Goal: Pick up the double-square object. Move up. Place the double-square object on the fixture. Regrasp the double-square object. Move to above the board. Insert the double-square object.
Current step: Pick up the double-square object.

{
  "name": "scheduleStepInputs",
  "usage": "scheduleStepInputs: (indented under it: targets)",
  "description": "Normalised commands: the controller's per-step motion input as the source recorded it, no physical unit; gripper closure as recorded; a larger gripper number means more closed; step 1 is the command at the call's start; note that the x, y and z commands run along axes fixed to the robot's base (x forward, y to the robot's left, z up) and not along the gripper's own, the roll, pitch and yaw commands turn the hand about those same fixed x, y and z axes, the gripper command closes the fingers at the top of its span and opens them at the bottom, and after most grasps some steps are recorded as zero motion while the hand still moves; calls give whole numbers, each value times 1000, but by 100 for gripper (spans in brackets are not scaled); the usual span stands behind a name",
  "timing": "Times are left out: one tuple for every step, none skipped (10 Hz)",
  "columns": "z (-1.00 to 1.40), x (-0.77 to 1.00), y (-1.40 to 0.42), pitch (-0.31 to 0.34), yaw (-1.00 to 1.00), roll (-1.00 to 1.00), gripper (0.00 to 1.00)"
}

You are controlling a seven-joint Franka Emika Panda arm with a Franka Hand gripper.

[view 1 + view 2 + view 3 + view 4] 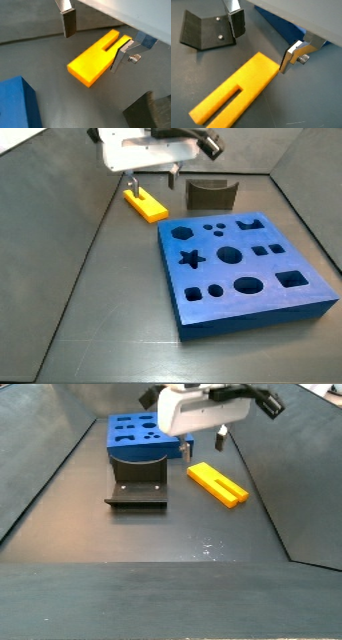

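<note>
Blue and thick, the board [245,276] is the biggest thing on the dark floor [94,318]; it is a square slab with many dark holes of different shapes, such as a star, circles, squares and a hexagon, and nothing sits in any of them. In a side view it lies behind the fixture [136,485], a dark bracket on a base plate, which stands just beside one edge of the board and is also empty. In a wrist view the fixture [208,31] shows two small screws on its base plate. The double-square object [146,205] lies flat on the floor, near the fixture but apart from it and apart from the board. It is bright yellow and long, with a groove along its length that opens at one end, as a wrist view shows clearly [234,94]. The gripper [205,445] hangs just above the double-square object, under the white body of the arm [140,148]. Its jaws stand wide apart and hold nothing. One of the fingers [69,23] is clear of the block on one side, and the opposite finger is just beside the block's long edge; I cannot tell if it touches.
</note>
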Motion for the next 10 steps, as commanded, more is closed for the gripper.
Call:
scheduleStepInputs:
  targets:
    - [-1000,0,-14,-47,77,39,0]
    - [-1000,0,-57,-40,69,57,0]
    - [-1000,0,-43,-30,69,64,0]
    - [-1000,0,-46,-31,60,84,0]
    - [-1000,0,-6,-26,57,87,0]
    - [-1000,0,29,-61,91,16,0]
    - [-674,-54,151,-79,151,0,0]
    - [0,0,0,16,0,43,0]
    - [-149,-23,-80,-51,0,86,0]
    - [-994,29,-183,-74,0,147,0]
